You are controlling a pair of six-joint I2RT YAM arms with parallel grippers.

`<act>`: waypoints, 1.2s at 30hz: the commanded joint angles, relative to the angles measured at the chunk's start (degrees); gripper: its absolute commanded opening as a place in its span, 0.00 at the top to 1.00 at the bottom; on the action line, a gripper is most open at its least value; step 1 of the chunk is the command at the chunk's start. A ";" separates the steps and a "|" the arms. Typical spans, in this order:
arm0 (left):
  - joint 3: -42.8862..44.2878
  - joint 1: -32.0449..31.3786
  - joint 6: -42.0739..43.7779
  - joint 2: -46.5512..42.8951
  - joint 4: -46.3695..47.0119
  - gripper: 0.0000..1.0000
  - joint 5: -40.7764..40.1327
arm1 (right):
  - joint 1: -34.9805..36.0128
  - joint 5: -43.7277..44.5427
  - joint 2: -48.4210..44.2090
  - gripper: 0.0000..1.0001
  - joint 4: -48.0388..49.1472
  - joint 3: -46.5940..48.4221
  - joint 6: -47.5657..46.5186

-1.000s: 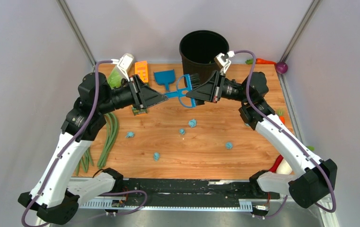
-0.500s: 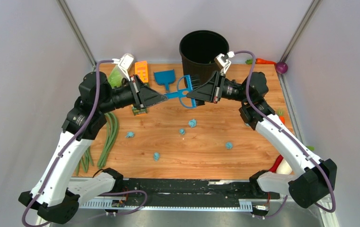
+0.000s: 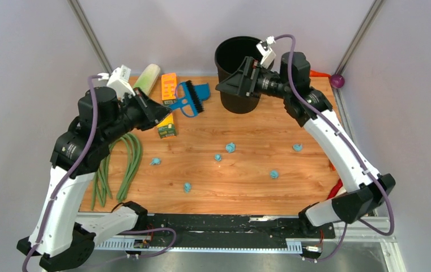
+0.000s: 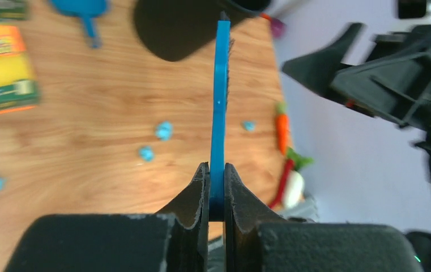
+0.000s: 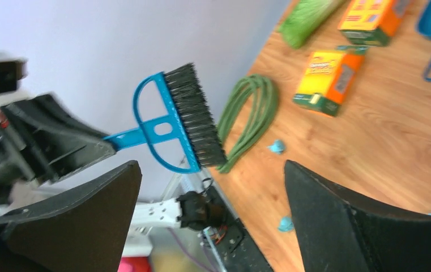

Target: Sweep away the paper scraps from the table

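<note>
**Brush gripped, sweeping not begun**

Left gripper (image 4: 216, 175) is clamped on the brush (image 3: 190, 98) handle, with the bristles held up off the table (image 3: 247, 127) near the dustpan (image 3: 204, 89). Right gripper (image 5: 210, 170) gapes wide and empty, up by the bin (image 3: 241, 56). Scraps (image 3: 230, 147) lie scattered mid-table, well apart. Likely next: lower the bristles to the wood behind a scrap and drag it toward the pan. The right gripper probably has to fetch the dustpan.

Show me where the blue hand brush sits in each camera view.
Top external: blue hand brush upper left of centre.
Left wrist: centre, edge-on, a thin blue strip rising from the left fingers.
Right wrist: left of centre, black bristles facing right.
Shared landmark: yellow box, in all three.
</note>
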 commanded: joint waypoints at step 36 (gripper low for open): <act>-3.76 0.09 -0.18 -4.63 -13.08 1.00 -22.98 | 15.16 54.12 63.78 0.17 -25.94 56.48 -21.47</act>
